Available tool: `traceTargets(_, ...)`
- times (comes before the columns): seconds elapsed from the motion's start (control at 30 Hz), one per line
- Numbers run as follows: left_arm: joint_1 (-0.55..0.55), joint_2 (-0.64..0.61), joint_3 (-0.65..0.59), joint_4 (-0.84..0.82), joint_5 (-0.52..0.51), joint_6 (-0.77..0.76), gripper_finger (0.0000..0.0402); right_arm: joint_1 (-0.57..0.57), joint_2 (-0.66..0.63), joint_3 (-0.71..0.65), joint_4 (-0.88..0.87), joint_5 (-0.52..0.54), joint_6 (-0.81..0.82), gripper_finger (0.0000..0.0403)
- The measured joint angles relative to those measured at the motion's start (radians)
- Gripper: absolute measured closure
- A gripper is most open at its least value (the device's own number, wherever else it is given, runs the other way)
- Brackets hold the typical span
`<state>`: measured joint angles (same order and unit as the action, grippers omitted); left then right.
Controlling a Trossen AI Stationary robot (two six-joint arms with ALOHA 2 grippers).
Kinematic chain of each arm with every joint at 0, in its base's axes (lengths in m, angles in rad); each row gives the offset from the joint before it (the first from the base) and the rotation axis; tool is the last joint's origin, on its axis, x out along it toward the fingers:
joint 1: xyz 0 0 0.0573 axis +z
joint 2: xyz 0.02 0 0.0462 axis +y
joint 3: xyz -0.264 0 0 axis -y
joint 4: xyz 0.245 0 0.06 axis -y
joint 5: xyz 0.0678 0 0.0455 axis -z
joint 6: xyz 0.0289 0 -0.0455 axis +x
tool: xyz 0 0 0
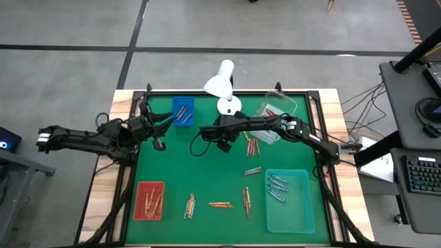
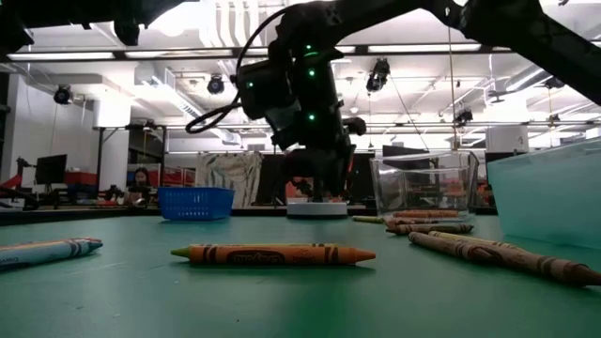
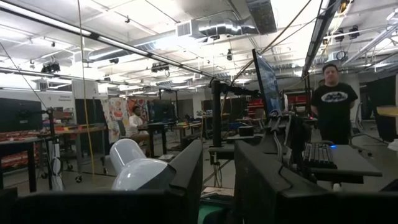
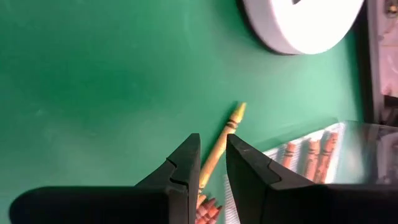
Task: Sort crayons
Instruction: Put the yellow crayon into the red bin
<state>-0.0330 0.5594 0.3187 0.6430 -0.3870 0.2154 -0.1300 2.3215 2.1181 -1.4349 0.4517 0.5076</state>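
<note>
Green worktop (image 1: 207, 176) carrying trays, lamp, scattered crayons. Right arm reaching toward centre, its claw (image 4: 212, 163) hanging left of yellow crayon (image 4: 221, 142), fingers slightly parted, gripping nothing. Left claw (image 1: 160, 131) hovering at 9 o'clock beside blue tray (image 1: 182, 111), slightly parted, empty. White lamp (image 1: 222, 84) standing at 12 o'clock. Loose crayons (image 1: 220, 204) lying toward 6 o'clock.

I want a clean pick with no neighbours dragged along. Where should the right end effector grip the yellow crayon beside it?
Grip the yellow crayon mid-shaft from above, fingers across its width. It lies flat, its tip end clear on the green mat, its other end beside the brown crayons. The right end effector is still to the left of it.
</note>
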Motion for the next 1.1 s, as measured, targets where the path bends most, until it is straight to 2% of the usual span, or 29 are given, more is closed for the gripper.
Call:
traceTargets(0.17, 0.0, 0.0, 0.0, 0.0, -0.008, -0.008, 0.0326, -0.018, 0.0, 0.0, -0.006, 0.045, 0.004, 0.0335)
traceTargets(0.33, 0.0, 0.0, 0.0, -0.001, -0.058, -0.016, 0.0326, -0.038, -0.001, 0.0, -0.011, 0.047, 0.005, 0.0335)
traceTargets(0.6, 0.0, 0.0, 0.0, 0.0, -0.06, -0.016, 0.0326, -0.046, -0.001, -0.002, -0.056, 0.048, 0.005, 0.0335)
traceTargets(1.1, 0.0, 0.0, 0.0, 0.004, -0.06, -0.016, 0.0326, -0.057, 0.046, -0.011, -0.029, 0.047, -0.124, 0.0335)
